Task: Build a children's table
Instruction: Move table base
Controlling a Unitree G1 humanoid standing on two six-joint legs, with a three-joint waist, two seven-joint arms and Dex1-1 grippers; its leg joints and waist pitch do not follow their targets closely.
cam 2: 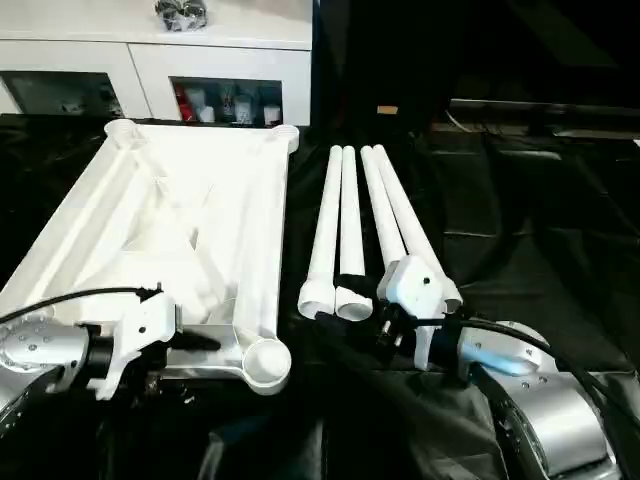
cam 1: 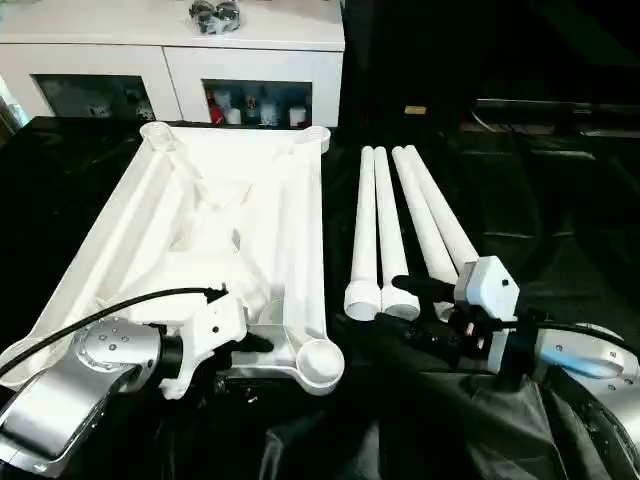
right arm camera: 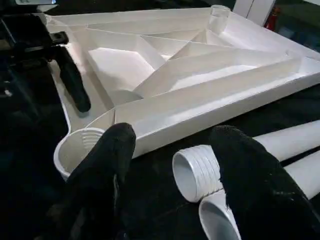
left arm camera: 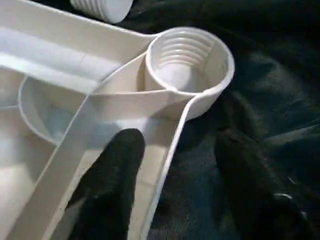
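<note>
— Tabletop (cam 1: pixel 235 215) is laid ribs-up on black cloth (cam 1: pixel 560 230); four legs (cam 1: pixel 405 225) are laid beside it.
— And the grippers?
— Left gripper (left arm camera: pixel 172 185) is seen straddling the rim (fingers apart); right gripper (right arm camera: pixel 172 180) is held open near a leg's threaded end.

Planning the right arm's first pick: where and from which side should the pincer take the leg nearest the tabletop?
Probably just behind the threaded open end of that leg, coming from above with the fingers straddling the round shaft. The leg lies flat against its neighbour, so the inner finger has little room there.
</note>
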